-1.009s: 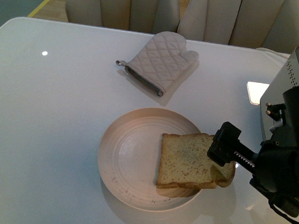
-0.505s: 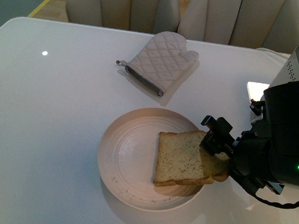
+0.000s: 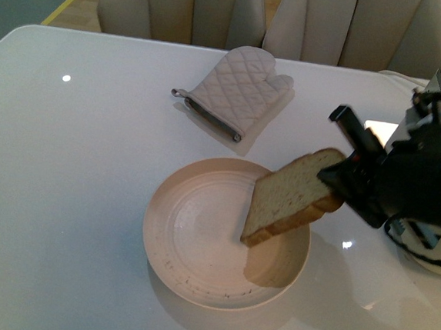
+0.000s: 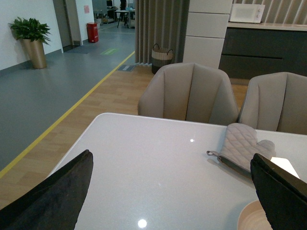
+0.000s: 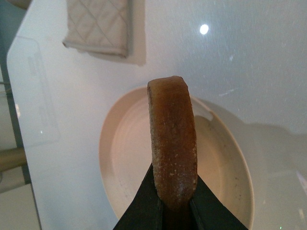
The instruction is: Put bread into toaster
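Tan bread (image 3: 287,198) (perhaps airborne), right gripper (image 3: 333,181)

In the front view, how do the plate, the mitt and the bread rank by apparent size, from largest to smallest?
1. plate
2. mitt
3. bread
The mitt lies farther back and the bread is held up, tilted, so the order of these two is less sure.

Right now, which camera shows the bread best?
The front view: the bread shows its broad face, held tilted above the plate in the right gripper. The right wrist view shows only its crust edge-on; the left wrist view misses it.
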You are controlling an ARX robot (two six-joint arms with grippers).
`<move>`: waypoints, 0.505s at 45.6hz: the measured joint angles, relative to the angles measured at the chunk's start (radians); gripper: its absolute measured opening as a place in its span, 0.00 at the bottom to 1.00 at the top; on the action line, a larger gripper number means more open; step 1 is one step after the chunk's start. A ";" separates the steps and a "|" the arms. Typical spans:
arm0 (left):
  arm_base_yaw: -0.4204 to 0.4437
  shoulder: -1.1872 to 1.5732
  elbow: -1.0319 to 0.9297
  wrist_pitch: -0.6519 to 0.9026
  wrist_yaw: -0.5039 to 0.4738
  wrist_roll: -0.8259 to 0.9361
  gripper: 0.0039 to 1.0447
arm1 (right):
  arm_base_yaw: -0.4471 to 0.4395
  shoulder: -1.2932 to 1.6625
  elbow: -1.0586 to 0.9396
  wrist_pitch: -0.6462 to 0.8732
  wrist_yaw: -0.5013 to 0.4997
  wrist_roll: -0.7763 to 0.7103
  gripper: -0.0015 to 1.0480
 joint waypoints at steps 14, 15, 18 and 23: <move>0.000 0.000 0.000 0.000 0.000 0.000 0.94 | -0.135 -0.506 0.138 -0.304 0.222 -0.404 0.03; 0.000 0.000 0.000 0.000 0.000 0.000 0.94 | -0.150 -0.541 0.159 -0.327 0.251 -0.477 0.03; 0.000 0.000 0.000 0.000 0.000 0.000 0.94 | -0.195 -0.600 0.193 -0.370 0.285 -0.634 0.03; 0.000 0.000 0.000 0.000 0.000 0.000 0.94 | -0.275 -0.600 0.197 -0.396 0.249 -0.808 0.03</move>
